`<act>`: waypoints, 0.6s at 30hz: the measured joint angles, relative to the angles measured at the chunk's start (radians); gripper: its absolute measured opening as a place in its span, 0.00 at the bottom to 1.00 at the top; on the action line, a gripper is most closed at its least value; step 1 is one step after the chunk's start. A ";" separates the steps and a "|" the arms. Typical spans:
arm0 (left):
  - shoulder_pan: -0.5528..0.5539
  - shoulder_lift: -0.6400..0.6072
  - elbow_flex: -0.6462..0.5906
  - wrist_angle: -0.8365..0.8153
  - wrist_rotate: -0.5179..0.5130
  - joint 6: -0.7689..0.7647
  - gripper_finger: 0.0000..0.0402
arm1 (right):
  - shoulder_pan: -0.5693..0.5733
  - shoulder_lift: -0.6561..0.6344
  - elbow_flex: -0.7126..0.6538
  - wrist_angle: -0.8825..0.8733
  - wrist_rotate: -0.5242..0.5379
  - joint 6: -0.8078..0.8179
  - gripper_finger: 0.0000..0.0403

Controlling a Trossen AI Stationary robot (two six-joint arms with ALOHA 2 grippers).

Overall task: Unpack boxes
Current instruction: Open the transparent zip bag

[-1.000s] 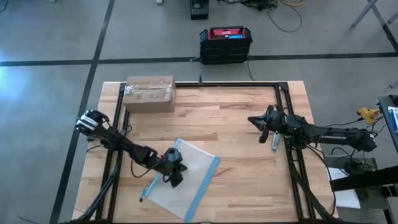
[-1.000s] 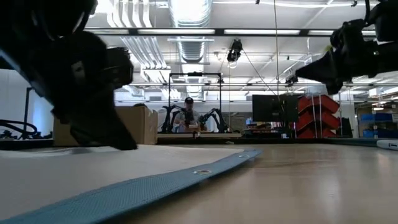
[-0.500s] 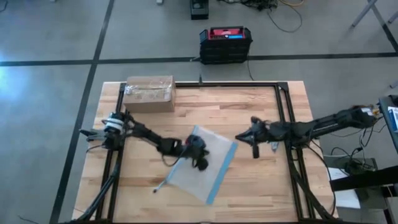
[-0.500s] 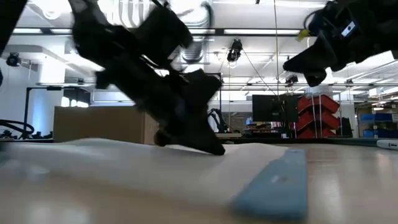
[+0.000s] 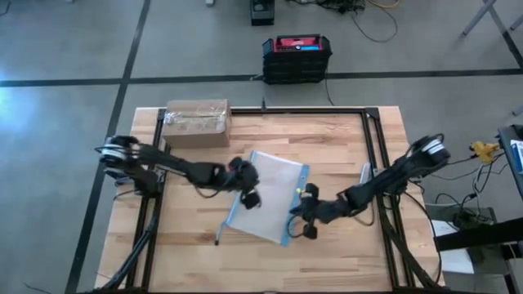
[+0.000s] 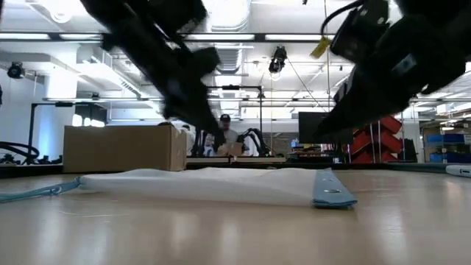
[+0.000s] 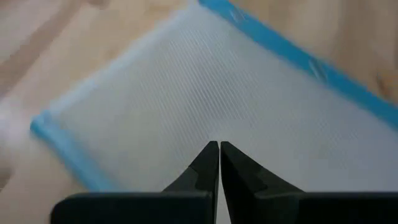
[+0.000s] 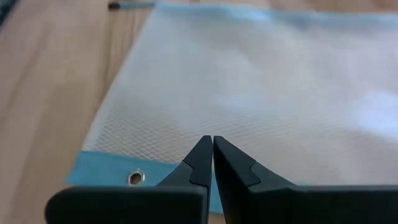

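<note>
Fingers of left gripper (image 5: 249, 198) closed, empty, over mesh pouch (image 5: 274, 192), right gripper (image 5: 304, 220) likewise.

Both pincers (image 5: 248, 196) (image 5: 304, 214) closed, mid-table

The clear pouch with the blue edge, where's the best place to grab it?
Probably the blue-edged side of the pouch nearest the right gripper, coming in low from the right: the pouch lies flat on the table, and that stiffer band gives shut fingers something to open around.
</note>
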 joint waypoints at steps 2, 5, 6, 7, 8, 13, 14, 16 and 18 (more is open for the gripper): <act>-0.064 -0.061 -0.046 -0.090 0.004 -0.043 0.00 | 0.007 0.062 0.054 0.002 -0.001 -0.003 0.00; -0.166 -0.150 -0.131 -0.087 -0.027 -0.159 0.00 | 0.011 0.151 0.137 0.002 -0.001 -0.073 0.00; -0.206 -0.177 -0.163 -0.074 -0.044 -0.198 0.00 | 0.009 0.189 0.174 0.001 -0.006 -0.107 0.00; -0.245 -0.194 -0.198 -0.065 -0.054 -0.238 0.00 | 0.007 0.226 0.212 0.005 -0.028 -0.136 0.00; -0.283 -0.202 -0.231 -0.056 -0.066 -0.278 0.00 | 0.003 0.257 0.243 0.003 -0.055 -0.165 0.00; -0.430 -0.194 -0.356 0.126 -0.130 -0.463 0.00 | -0.004 0.324 0.343 -0.092 -0.162 -0.170 0.00; -0.450 -0.181 -0.370 0.159 -0.132 -0.480 0.00 | -0.004 0.320 0.344 -0.140 -0.165 -0.160 0.00; -0.471 -0.144 -0.386 0.211 -0.138 -0.490 0.00 | 0.004 0.299 0.341 -0.246 -0.153 -0.155 0.00; -0.471 -0.095 -0.377 0.277 -0.141 -0.490 0.00 | 0.014 0.251 0.335 -0.420 -0.095 -0.148 0.00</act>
